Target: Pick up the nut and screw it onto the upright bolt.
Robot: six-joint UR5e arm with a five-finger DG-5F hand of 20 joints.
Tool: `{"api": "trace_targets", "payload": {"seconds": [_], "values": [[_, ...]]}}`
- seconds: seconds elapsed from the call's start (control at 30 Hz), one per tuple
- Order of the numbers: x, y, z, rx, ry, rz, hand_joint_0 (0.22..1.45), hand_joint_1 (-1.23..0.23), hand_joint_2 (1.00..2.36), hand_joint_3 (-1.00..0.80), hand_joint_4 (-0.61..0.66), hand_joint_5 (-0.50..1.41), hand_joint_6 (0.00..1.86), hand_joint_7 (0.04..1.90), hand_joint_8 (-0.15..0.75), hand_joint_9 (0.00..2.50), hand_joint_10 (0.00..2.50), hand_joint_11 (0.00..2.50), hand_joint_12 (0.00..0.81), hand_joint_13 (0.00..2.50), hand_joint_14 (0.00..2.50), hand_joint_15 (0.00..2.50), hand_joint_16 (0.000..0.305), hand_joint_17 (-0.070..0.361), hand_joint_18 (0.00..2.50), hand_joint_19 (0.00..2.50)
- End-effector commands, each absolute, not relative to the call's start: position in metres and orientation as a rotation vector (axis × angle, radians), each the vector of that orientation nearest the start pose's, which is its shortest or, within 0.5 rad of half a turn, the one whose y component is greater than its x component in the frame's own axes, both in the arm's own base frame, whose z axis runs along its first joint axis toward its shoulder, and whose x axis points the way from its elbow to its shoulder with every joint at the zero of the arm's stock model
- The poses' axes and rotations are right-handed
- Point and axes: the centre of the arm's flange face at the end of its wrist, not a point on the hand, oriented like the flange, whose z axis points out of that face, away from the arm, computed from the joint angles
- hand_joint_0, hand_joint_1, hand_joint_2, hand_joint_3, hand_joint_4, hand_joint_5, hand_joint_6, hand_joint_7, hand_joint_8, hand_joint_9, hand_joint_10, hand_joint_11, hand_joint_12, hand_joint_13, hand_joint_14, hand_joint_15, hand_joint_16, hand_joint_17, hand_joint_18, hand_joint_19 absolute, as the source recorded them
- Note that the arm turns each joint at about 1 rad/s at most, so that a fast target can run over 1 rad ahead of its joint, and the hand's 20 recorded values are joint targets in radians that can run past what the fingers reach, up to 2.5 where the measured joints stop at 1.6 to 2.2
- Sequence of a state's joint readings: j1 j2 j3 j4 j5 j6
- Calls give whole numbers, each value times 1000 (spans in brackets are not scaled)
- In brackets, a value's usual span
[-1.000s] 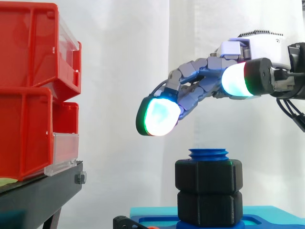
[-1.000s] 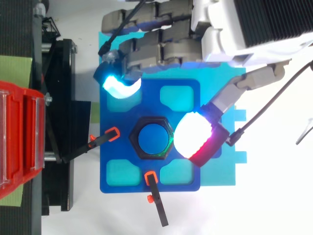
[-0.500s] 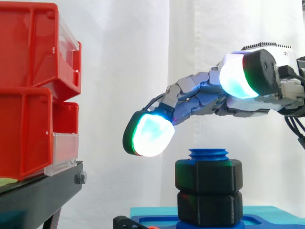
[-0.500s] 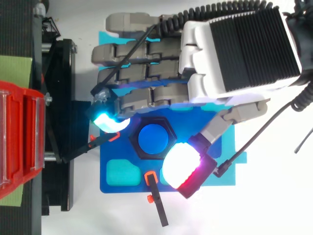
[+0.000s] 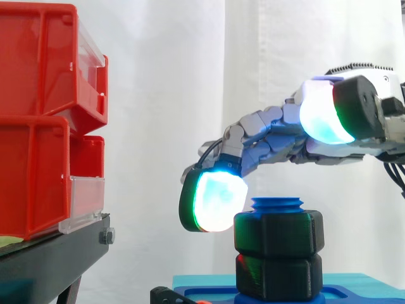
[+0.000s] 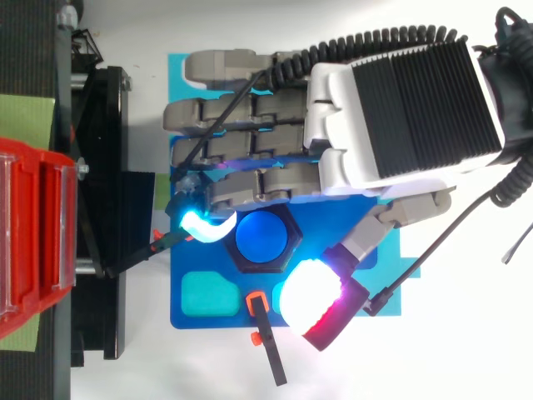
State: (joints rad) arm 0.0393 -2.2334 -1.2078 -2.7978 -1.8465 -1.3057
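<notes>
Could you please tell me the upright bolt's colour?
Blue; the bolt shows best in the top view.

**Hidden and cut off**

From above, the hand (image 6: 400,108) covers much of the blue base plate (image 6: 208,312) and one edge of the upper nut (image 5: 278,231). Side on, the bolt's (image 5: 276,204) shank is hidden inside the upper nut and lower nut (image 5: 278,278) — whether the glowing fingertip (image 5: 218,201) touches the upper nut cannot be told. The red bins (image 5: 38,126) run off the left edge

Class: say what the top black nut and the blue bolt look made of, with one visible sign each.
Top nut: probably matte black plastic, perhaps printed; dull, faintly grainy faces. Bolt: likely blue plastic; even saturated colour, no metallic shine.
</notes>
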Motion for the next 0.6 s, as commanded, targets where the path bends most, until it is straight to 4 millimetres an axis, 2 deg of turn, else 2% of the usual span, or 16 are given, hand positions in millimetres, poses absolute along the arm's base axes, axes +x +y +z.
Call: {"api": "trace_targets", "payload": {"seconds": [0.0,0.3,0.57], "values": [[738,-76,282,-49,1548,454,468,-40,1000,-500,218,-137,503,887,242,448,0,0,327,181,0,0,46,103,0,0],[738,-77,282,-47,1546,454,474,-58,1000,-500,221,-112,504,1060,247,477,0,0,320,206,0,0,44,99,0,0],[738,-82,282,-45,1546,449,476,-80,1000,-500,164,-89,503,1275,252,502,0,0,320,229,0,0,43,96,0,0]]}}
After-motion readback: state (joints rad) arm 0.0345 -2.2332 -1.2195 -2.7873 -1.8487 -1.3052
